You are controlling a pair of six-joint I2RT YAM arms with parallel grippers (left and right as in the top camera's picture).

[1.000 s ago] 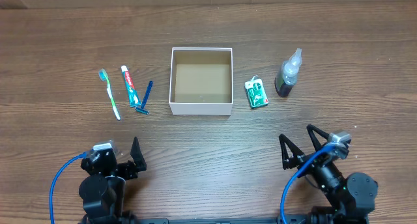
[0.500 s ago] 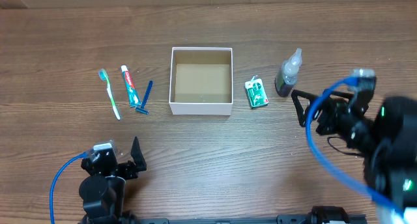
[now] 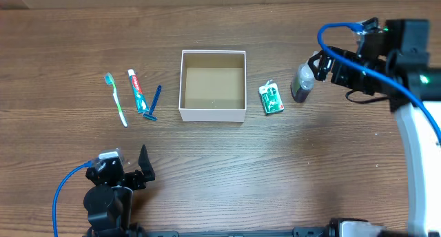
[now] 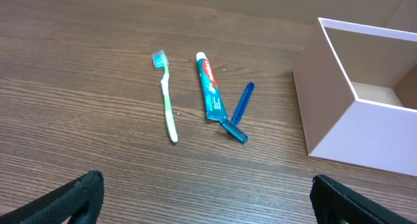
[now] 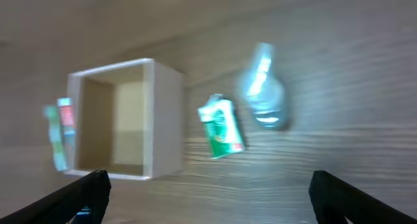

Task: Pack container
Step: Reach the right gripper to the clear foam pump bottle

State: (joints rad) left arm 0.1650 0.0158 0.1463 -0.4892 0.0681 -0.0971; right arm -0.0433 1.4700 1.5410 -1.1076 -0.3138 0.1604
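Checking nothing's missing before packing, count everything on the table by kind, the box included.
toothbrush: 1
toothpaste tube: 1
blue razor: 1
green packet: 1
small bottle: 1
container: 1
Total: 6

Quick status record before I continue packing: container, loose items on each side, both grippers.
container: white open-topped box, brown floor bare, nothing packed yet
left of container: toothbrush, toothpaste tube and blue razor, lying side by side
right of container: green packet, then small bottle farther out
left gripper: open, empty, well away from the items
right gripper: open, still high above the bottle; not touching it, and the wrist view is blurred
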